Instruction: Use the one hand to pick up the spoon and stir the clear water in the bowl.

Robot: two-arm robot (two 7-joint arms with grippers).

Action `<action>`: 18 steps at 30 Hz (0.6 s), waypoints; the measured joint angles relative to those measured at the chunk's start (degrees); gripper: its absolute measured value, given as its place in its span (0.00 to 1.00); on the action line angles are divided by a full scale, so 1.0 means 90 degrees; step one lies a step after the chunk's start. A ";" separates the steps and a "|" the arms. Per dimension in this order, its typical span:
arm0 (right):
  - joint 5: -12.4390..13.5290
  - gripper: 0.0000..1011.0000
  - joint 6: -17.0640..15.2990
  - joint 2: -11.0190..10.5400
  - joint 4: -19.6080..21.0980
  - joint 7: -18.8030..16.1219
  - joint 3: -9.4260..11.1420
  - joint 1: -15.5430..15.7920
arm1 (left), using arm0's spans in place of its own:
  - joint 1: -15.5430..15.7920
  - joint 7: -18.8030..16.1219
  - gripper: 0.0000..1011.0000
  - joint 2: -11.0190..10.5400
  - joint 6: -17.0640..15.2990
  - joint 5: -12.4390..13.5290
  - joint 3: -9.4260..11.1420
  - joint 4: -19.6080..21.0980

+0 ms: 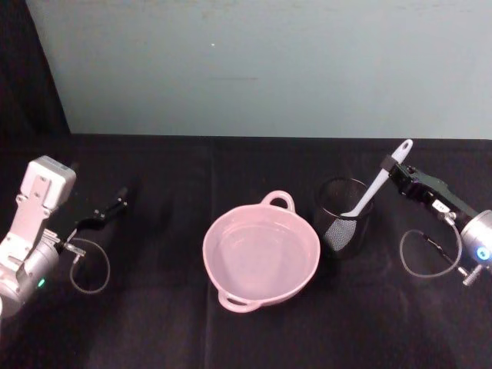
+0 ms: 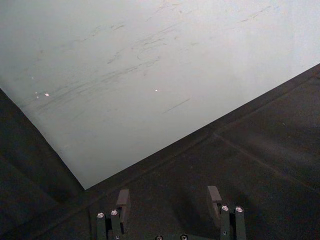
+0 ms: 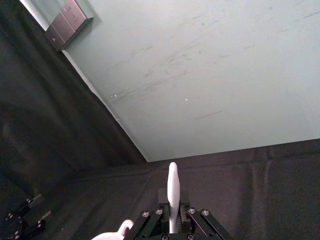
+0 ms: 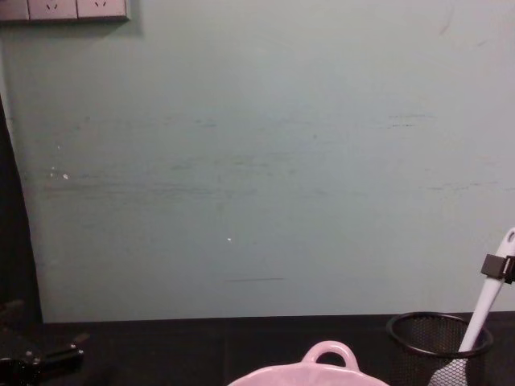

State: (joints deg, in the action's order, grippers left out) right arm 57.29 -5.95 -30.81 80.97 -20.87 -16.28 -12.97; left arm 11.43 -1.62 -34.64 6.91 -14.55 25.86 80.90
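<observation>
- Jaws of our right gripper are closed on the spoon, pinching its handle near the upper end. In the right wrist view the white handle stands up between them.
- We see the spoon with its head down inside the black mesh cup. Its long axis leans up and away toward our right side, and the holed tip sticks out above the grip.
- Our left gripper is parked far off on the left of the desk. Its jaws are apart and hold nothing.
- The pink bowl sits mid-desk, just beside the cup on our left, and holds clear water. The cup holds nothing but the spoon's head, as far as we can tell.
- We judge the grasp made and the lift-out as the step in hand, with stirring not yet begun.
- What the move turns on, in our view: the head must rise clear of the cup's rim, along the lean of the handle. Then it travels left across the small gap and dips into the water. A catch on the mesh could tip the cup.
</observation>
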 joint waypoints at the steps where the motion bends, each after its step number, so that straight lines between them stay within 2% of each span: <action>1: 0.0000 0.12 0.0000 0.0000 0.0000 0.0000 0.0000 0.0000 | 0.0000 0.0000 0.99 0.0000 0.0000 0.0000 0.0000 0.0000; 9: -0.0004 0.12 0.0002 -0.0003 0.0002 0.0001 0.0000 0.0000 | 0.0000 0.0000 0.99 0.0000 0.0000 0.0000 0.0000 0.0000; 18: -0.0417 0.12 -0.0023 -0.0401 0.0716 0.0144 0.0054 0.0020 | 0.0000 0.0000 0.99 -0.0001 0.0000 0.0000 0.0000 0.0000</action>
State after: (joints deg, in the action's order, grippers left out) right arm 53.54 -6.16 -34.42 87.41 -19.57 -15.79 -12.79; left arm 11.43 -1.62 -34.65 6.91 -14.55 25.86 80.90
